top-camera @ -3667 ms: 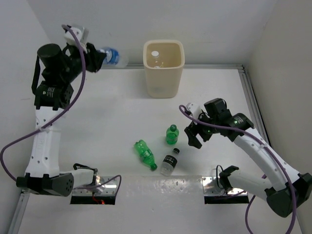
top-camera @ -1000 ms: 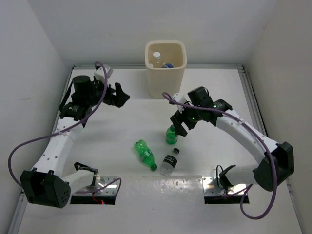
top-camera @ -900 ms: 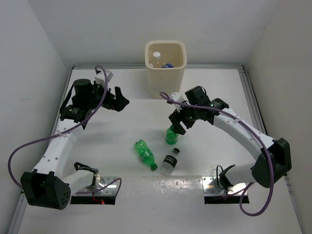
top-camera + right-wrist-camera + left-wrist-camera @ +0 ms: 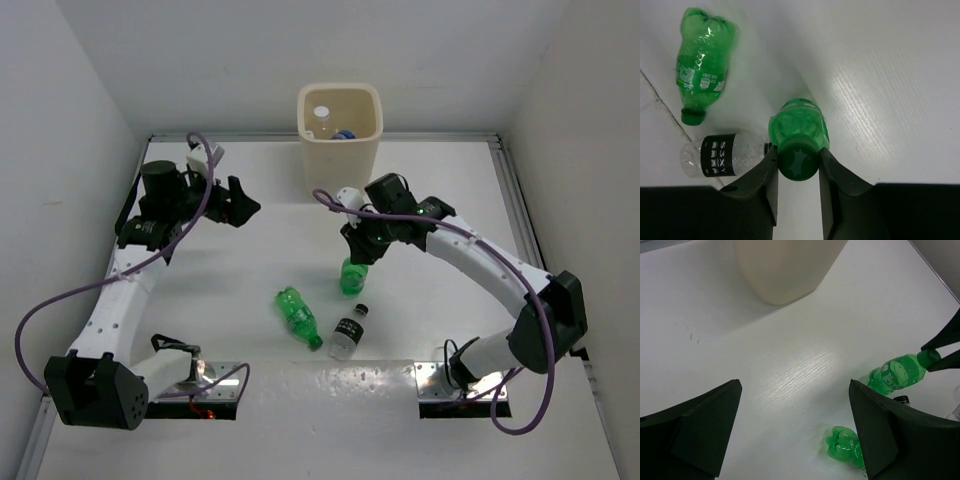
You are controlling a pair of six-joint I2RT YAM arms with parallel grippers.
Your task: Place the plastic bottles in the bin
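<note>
Green plastic is what the right gripper [image 4: 798, 151] goes for. The standing green bottle [image 4: 801, 117] is upright on the white table [image 4: 220, 270], so its cap points up. That makes the cap the easy part to grab. The two black fingers [image 4: 767, 175] sit one on each side of the cap and touch it, so they look like they are pinching it. The bottle's bottom is on the table, not lifted yet.

Two more bottles are close by, a little nearer the robot. The lying green bottle [image 4: 297, 314] is flat on its side. The clear bottle [image 4: 348, 333] with a dark label lies just beside it.

Farther back stands the cream bin [image 4: 338, 165], well apart from these three. Some bottles [image 4: 343, 134] are inside it already.

The left gripper [image 4: 240, 203] hangs over bare table on the left with its fingers spread wide and nothing in them. I think it is waiting so the two arms do not bump.
</note>
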